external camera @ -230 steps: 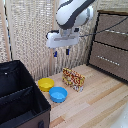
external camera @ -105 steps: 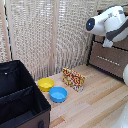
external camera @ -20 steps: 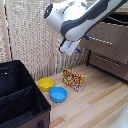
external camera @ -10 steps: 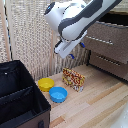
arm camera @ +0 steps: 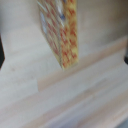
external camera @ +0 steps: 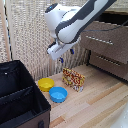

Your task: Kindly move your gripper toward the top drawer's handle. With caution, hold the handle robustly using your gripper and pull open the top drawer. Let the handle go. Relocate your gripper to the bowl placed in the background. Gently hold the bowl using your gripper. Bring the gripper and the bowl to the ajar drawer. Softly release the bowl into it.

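Gripper (external camera: 66,51), fingers open, hovers above the patterned yellow-and-red box, apparently approaching the yellow bowl; next it must descend and grasp it.

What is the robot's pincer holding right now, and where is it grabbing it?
Nothing, it seems. The white boxy pincer hangs in the air above the patterned yellow-and-red box, apart from the round yellow bowl. Its fingers are open.
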